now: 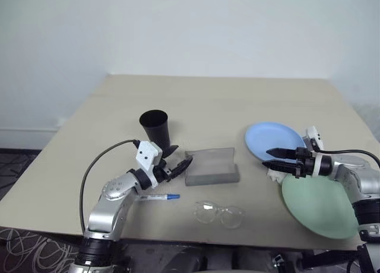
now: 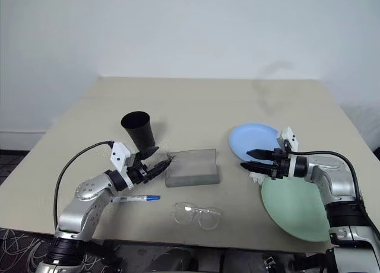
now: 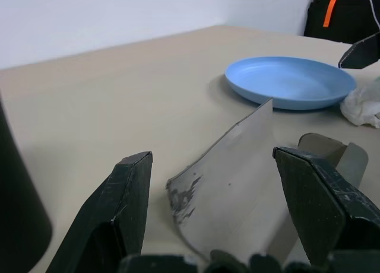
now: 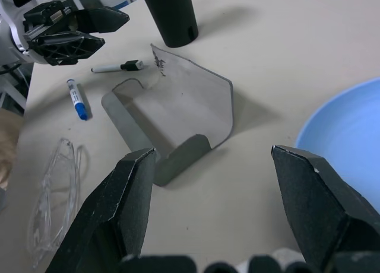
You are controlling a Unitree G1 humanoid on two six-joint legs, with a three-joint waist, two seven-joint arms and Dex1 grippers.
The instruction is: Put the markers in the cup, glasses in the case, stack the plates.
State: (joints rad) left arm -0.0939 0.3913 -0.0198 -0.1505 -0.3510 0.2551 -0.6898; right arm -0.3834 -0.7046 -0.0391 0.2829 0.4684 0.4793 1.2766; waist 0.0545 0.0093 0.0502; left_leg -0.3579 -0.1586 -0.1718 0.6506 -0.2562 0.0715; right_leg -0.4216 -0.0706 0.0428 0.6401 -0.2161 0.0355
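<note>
Standing upright left of centre in the head view, the black cup (image 1: 155, 127) has its wide rim up. Just below it the left gripper (image 1: 180, 164) hangs with its jaws spread wide and nothing between them, aimed right at the near corner of the case (image 1: 211, 166). Lower left, the blue-capped marker (image 1: 159, 197) lies with its long axis across the frame, cap pointing right. The black-capped marker (image 4: 116, 66) shows in the right wrist view, lying between the cup and the case, cap toward the case. The grey case sits open at mid-frame, its long axis running left to right. Below it the clear glasses (image 1: 219, 213) lie flat near the table's (image 1: 214, 101) front edge, lenses side by side across the frame. Right of centre sits the light blue plate (image 1: 273, 140); the right gripper (image 1: 274, 158) hovers at its lower edge, jaws parted and empty, pointing left. Lower right lies the mint green plate (image 1: 314, 203), with a crumpled white tissue (image 1: 274, 175) at its upper left rim.
</note>
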